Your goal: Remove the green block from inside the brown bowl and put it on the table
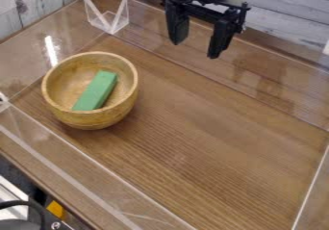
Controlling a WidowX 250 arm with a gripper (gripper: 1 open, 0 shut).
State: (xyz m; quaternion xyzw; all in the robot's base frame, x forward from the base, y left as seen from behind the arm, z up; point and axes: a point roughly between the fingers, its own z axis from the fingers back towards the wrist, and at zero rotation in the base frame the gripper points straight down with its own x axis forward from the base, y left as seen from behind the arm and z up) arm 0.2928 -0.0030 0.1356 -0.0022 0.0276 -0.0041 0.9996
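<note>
The green block lies flat inside the brown bowl, slightly tilted against the bowl's inner curve. The bowl rests on the left part of the table. My gripper hangs above the far side of the table, up and to the right of the bowl and well apart from it. Its two black fingers point down with a wide gap between them and nothing held.
Clear acrylic walls edge the table at the back, and more run along the front and the left. Bare wood-grain surface spreads to the right of the bowl and in front of the gripper.
</note>
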